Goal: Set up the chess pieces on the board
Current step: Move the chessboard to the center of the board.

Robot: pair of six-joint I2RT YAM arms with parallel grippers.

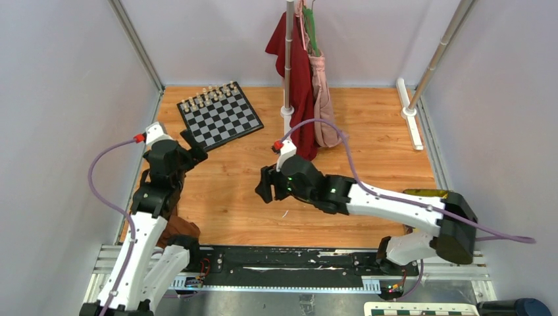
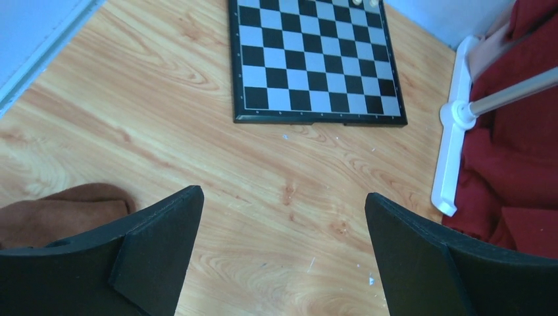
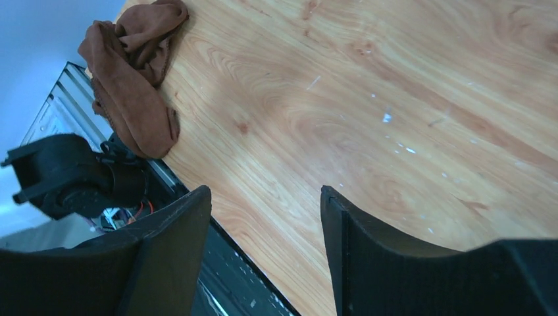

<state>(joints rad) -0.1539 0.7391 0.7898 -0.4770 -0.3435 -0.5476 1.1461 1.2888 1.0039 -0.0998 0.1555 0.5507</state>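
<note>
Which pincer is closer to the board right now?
Left. The left pincer sits just off the near corner of the board; the right pincer hangs farther away, toward the middle of the table.

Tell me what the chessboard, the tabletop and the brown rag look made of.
Chessboard: rigid and smooth, likely plastic or coated card; flat checks with a faint sheen.
Tabletop: wood or wood-look laminate; light grain, semi-matte.
Brown rag: soft, matte fabric, perhaps suede-like; crumpled into folds.
</note>
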